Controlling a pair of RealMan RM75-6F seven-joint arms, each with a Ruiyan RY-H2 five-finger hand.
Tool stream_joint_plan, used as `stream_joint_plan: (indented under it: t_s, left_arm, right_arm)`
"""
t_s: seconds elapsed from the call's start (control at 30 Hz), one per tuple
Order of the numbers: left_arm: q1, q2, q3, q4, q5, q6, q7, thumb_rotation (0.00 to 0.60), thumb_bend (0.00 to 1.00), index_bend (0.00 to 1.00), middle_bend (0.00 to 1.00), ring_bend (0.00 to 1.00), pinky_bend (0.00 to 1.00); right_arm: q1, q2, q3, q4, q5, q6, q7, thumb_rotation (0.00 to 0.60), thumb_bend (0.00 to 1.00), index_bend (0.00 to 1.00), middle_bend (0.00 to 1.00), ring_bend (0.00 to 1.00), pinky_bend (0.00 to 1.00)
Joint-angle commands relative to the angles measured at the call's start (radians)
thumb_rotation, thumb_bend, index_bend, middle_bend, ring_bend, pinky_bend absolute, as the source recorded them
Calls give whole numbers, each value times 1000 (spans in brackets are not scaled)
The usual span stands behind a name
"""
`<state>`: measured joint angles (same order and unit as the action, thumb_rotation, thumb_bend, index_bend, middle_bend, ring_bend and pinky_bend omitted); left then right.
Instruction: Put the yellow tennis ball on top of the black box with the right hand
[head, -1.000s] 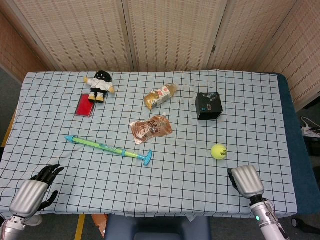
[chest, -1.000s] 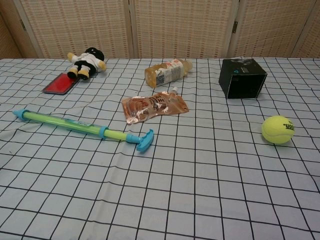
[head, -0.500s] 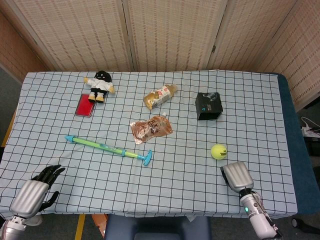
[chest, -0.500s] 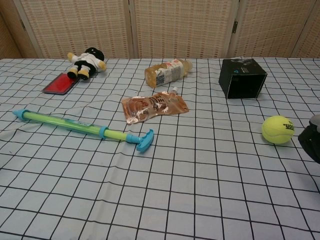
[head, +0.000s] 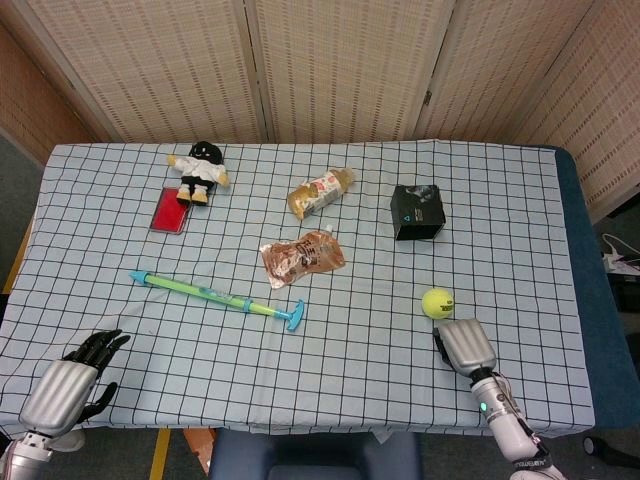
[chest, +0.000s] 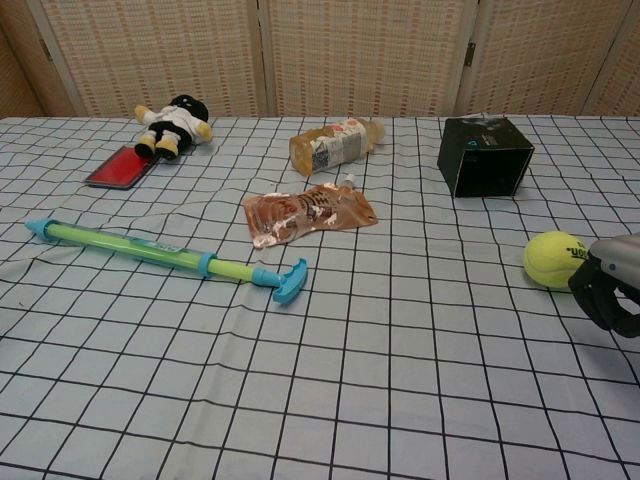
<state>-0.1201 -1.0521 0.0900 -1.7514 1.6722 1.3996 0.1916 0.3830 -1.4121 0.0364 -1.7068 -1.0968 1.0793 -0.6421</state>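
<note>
The yellow tennis ball (head: 437, 302) (chest: 555, 259) lies on the checked cloth at the right, in front of the black box (head: 417, 211) (chest: 484, 156). My right hand (head: 464, 346) (chest: 608, 284) hovers just in front of the ball on the near side, its dark fingers curled and apart, holding nothing; in the chest view its fingers reach the ball's right edge. My left hand (head: 70, 386) hovers over the near left corner of the table with its fingers spread, empty.
A blue-green toy pump (head: 218, 299) lies at the middle left. A brown pouch (head: 301, 258), a tipped bottle (head: 320, 191), a plush doll (head: 200, 170) and a red case (head: 171, 210) lie further back. The table's near edge (head: 300, 425) runs below both hands.
My right hand has moved forward and leftward toward the tennis ball, coming into the chest view. The ball, the box and the left hand have stayed put.
</note>
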Motion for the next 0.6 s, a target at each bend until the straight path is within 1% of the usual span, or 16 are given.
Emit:
stream_joint_plan:
  t_s: [0.03, 0.3, 0.6]
  left_arm:
    - [0, 0, 0, 0, -1, -1, 0, 600, 427, 145, 108, 116, 472]
    - [0, -1, 1, 0, -1, -3, 3, 600, 427, 146, 108, 116, 472]
    - [0, -1, 1, 0, -1, -4, 5, 600, 427, 145, 109, 116, 471]
  right_arm:
    - [7, -9, 2, 19, 5, -7, 15, 600, 971, 982, 832, 878, 1000]
    - [26, -31, 12, 87, 19, -26, 63, 600, 971, 982, 833, 878, 1000]
    - [47, -74, 23, 190, 20, -61, 139, 600, 971, 982, 833, 878, 1000]
